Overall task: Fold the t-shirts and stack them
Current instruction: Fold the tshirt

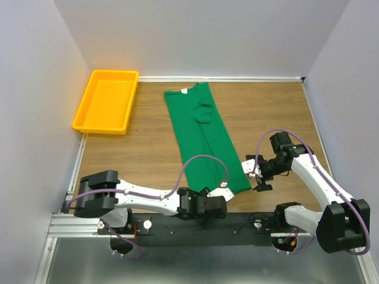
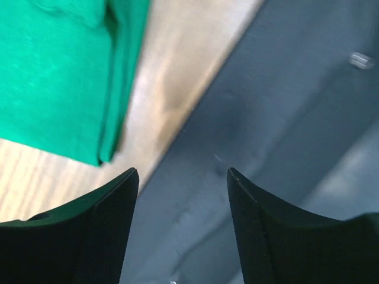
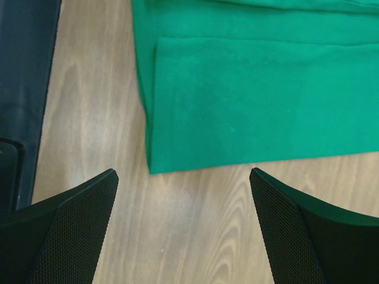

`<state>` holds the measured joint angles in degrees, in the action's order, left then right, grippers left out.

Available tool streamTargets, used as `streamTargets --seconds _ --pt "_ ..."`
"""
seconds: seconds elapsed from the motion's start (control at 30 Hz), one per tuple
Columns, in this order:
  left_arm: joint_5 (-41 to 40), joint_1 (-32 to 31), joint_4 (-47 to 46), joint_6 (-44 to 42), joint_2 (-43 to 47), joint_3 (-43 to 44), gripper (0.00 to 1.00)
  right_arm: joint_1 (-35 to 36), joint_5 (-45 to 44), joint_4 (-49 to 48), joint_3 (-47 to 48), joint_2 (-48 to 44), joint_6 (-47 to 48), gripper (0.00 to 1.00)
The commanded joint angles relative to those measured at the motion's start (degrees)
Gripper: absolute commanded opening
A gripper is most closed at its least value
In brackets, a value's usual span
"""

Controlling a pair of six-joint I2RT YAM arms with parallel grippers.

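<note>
Past the yellow tray at ten o'clock, the t-shirt is laid folded lengthwise into a strip, crosswise folds and stacking judged outstanding, while left gripper and right gripper are held spread and empty near its five-o'clock hem.

A green t-shirt lies on the wooden bench, folded lengthwise into a long narrow strip. It runs from its collar at the far side, where a small white neck label shows, slanting rightward to its hem near the front edge. A yellow tray sits in the far left corner, apart from the shirt. The left hand lies low at the hem's near edge; whether it touches the cloth cannot be told. The right hand sits just beside the hem's right corner.
</note>
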<state>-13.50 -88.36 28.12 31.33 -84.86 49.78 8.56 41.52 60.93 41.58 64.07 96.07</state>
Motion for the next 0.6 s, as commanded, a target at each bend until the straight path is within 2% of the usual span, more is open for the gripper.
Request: streamTargets --seconds 0.0,0.07,0.2,0.57 --pt "-10.22 0.11 3.43 1.63 -4.34 3.74 0.68 -0.03 3.22 0.69 -1.33 -0.7 0.61 0.99" --pt "-12.5 0.11 4.4 1.98 -6.45 5.41 0.67 -0.03 3.13 0.51 -1.42 -0.7 -0.01 0.98" --pt "-10.77 2.56 3.43 0.49 -7.95 6.21 0.48 -0.03 3.39 0.51 -2.03 -0.7 -0.36 0.98" --pt "-8.05 4.6 3.35 -2.59 -10.94 6.82 0.49 -0.12 3.57 0.51 -2.38 -0.62 -2.03 0.97"
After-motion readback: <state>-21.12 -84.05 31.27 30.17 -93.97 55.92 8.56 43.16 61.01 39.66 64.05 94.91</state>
